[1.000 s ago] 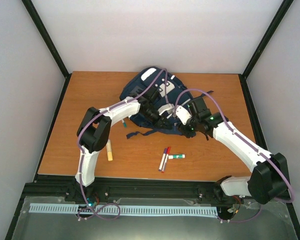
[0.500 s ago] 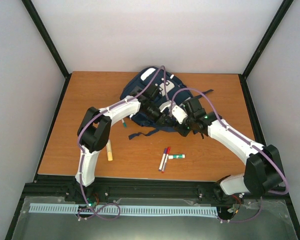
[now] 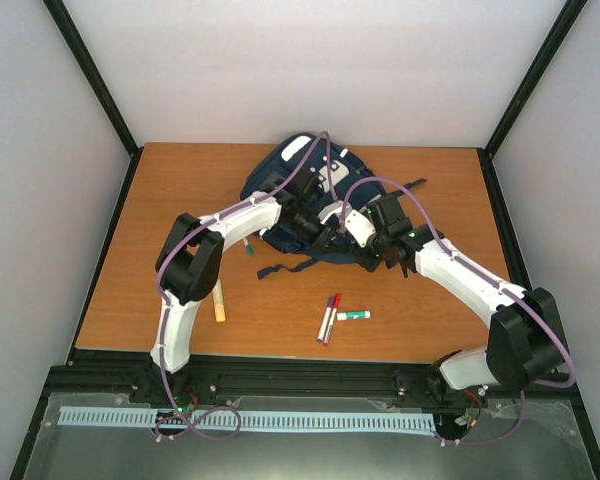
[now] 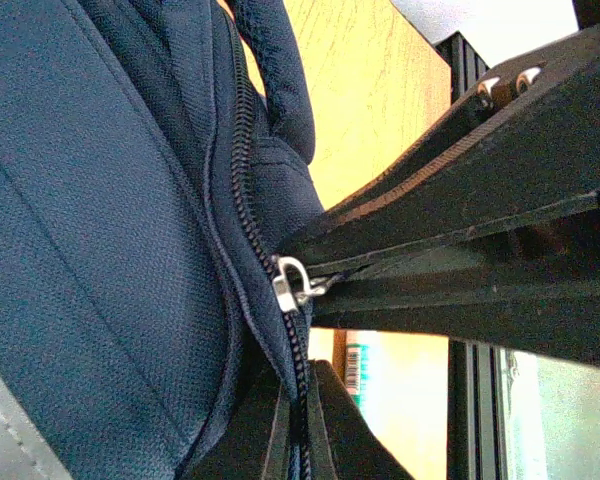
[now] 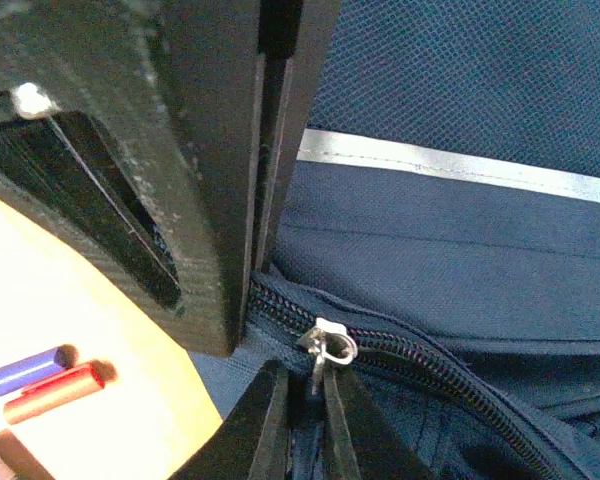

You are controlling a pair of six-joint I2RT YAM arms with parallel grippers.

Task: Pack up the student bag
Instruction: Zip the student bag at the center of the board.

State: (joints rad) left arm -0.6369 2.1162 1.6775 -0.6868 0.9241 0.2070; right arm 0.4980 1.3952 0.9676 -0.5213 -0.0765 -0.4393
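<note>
Navy student bag (image 3: 272,186) unmoved; left hand (image 4: 300,388) pinches it, right hand (image 5: 307,373) its zipper (image 5: 326,346).

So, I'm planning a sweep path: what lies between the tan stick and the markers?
Nothing; only bare table between the tan stick and the markers, shown in the top view.

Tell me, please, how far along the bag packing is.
Done: nothing visibly packed; the red and blue markers, green-capped tube and yellow stick lie on the wooden table. In hand: left fingers pinch the closed zip of the navy fabric backpack, right fingers hold its silver slider pull. Remaining: unzip, load everything.
</note>
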